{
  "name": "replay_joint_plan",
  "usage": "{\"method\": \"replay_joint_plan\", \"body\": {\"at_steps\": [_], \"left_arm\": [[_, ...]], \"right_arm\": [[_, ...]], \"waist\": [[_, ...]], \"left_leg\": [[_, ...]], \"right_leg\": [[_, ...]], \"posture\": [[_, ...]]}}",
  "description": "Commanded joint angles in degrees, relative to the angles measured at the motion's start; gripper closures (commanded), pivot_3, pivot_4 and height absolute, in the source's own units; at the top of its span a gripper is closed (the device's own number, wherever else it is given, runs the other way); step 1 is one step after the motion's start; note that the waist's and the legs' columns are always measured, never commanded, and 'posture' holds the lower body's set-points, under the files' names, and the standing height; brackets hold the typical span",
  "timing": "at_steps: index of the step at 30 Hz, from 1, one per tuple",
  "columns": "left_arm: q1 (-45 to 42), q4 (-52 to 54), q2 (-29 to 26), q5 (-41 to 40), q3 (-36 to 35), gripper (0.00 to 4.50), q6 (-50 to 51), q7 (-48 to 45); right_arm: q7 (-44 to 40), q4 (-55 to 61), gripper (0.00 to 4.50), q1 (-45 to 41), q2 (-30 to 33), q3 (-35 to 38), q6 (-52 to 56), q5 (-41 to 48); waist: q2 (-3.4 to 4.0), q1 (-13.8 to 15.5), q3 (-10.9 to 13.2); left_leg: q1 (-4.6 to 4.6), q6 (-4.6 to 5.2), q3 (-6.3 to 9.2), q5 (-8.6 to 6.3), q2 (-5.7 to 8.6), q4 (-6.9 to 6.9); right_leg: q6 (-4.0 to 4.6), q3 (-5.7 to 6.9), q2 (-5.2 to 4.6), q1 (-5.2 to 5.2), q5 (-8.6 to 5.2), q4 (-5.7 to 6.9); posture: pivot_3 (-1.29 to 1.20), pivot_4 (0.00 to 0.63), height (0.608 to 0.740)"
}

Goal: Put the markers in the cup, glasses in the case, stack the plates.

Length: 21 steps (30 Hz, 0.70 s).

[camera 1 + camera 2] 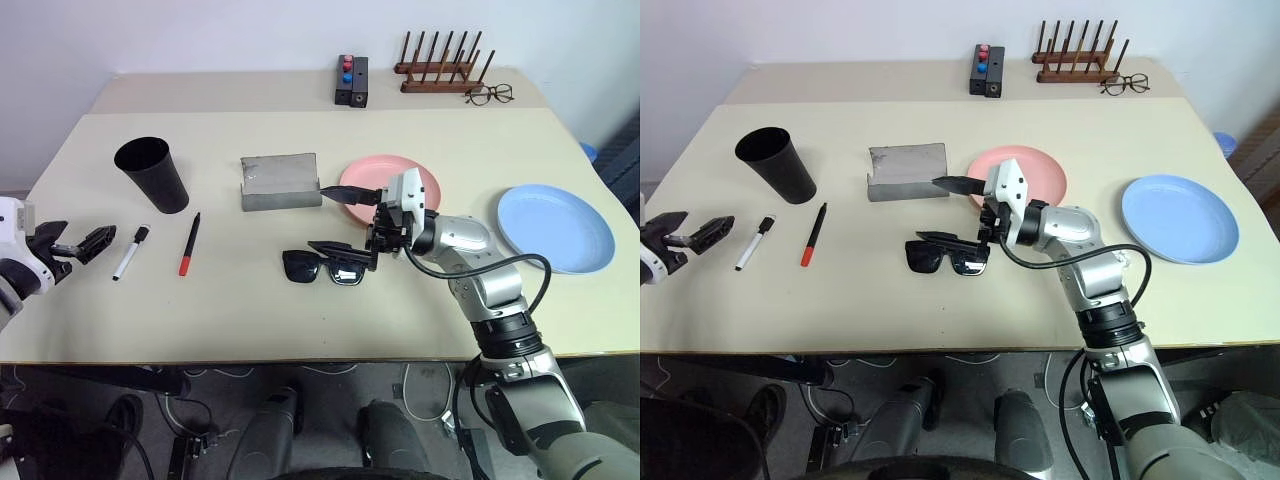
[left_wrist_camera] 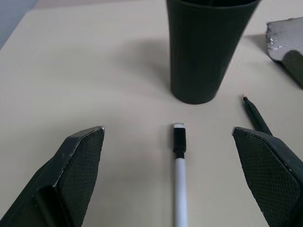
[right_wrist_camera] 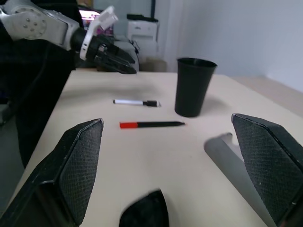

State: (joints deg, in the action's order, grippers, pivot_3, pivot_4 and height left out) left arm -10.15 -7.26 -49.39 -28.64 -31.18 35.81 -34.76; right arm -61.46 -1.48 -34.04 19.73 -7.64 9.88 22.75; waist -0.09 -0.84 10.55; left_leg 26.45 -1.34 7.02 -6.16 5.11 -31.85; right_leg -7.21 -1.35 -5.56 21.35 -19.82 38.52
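Both end effectors gape wide, empty; right end effector above the glasses; left end effector beside markers.

An office: a printer stands behind the table.

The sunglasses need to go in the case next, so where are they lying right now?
In the left eye view the sunglasses lie on the table near its middle, just in front of the grey case, right beneath the open right pincer.
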Motion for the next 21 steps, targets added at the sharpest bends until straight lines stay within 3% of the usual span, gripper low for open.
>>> {"method": "replay_joint_plan", "body": {"at_steps": [1, 8, 14, 21], "left_arm": [[-3.7, -3.0, -2.5, 3.0, 2.0, 0.00, 2.9, 3.2], [-16.1, -16.1, -6.6, 7.4, 12.1, 0.00, 5.4, -2.2], [-27.9, -28.9, -5.2, 14.1, 22.6, 0.00, 2.7, -7.2], [-34.7, -39.5, -2.0, 17.5, 25.7, 0.00, -0.3, -9.4]], "right_arm": [[0.3, 1.6, 0.08, -0.4, -0.4, 0.1, -1.3, 0.0], [1.4, 3.5, 0.08, 2.6, 0.1, 0.2, -1.7, -0.6], [3.2, 5.3, 0.08, 4.0, 0.3, 0.3, -1.3, -1.1], [4.2, 6.6, 0.08, 4.7, 1.5, 0.8, -0.8, -0.9]], "waist": [[-0.01, 0.1, 0.0], [-0.04, 0.0, 0.0], [-0.05, -0.1, 0.0], [-0.10, -0.3, 0.0]], "left_leg": [[0.00, 0.00, 0.00, 0.00, 0.00, 0.00], [-0.01, -0.02, -0.01, 0.02, 0.02, 0.00], [-0.02, -0.03, -0.04, 0.04, 0.03, 0.00], [-0.02, 0.07, -0.06, 0.13, 0.02, -0.04]], "right_leg": [[-0.01, 0.00, 0.00, 0.00, 0.00, 0.02], [-0.05, 0.03, 0.05, 0.01, 0.03, 0.06], [-0.11, 0.04, 0.15, 0.02, 0.06, 0.14], [-0.15, 0.02, 0.18, 0.08, 0.06, 0.40]], "posture": [[0.00, 0.150, 0.740], [0.00, 0.150, 0.740], [0.00, 0.150, 0.740], [0.00, 0.150, 0.740]]}}
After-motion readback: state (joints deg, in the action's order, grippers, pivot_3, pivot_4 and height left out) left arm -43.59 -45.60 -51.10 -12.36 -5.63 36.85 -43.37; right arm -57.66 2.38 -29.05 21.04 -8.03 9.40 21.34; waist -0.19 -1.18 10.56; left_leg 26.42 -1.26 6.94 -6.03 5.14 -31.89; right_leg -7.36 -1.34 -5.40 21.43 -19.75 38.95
